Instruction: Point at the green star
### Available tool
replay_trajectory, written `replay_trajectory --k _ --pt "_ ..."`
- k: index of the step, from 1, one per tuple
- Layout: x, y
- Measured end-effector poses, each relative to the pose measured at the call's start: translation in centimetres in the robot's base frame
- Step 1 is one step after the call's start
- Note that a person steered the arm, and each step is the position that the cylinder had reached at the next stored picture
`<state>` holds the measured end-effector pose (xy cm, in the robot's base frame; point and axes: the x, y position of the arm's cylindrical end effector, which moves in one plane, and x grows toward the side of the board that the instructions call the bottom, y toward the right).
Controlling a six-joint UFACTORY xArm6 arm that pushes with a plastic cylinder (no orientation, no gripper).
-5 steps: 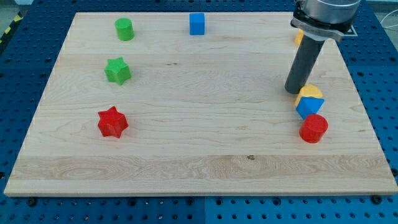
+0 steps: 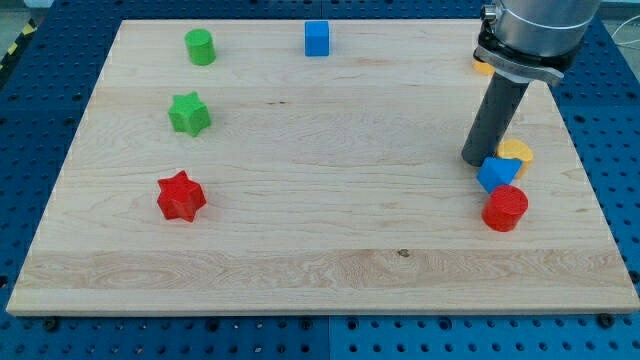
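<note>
The green star [image 2: 189,113] lies on the wooden board [image 2: 320,250] at the view's left, below a green cylinder [image 2: 200,47] and above a red star [image 2: 181,196]. My tip [image 2: 477,160] rests on the board far to the view's right of the green star. It touches or nearly touches a blue block [image 2: 497,174] just to its lower right.
A yellow block [image 2: 517,152] sits right of the rod, a red cylinder [image 2: 505,208] just below the blue block. A blue cube [image 2: 317,38] stands at the view's top centre. An orange block [image 2: 482,67] peeks out behind the arm at the top right.
My tip has shifted slightly down and to the right. The yellow block has moved right and the blue block now sits beside the tip.
</note>
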<state>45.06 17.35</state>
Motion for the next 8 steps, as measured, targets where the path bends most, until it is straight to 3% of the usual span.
replay_trajectory --k 2,8 --pt "-3.3 -6.7" --pt "-0.2 -36.9"
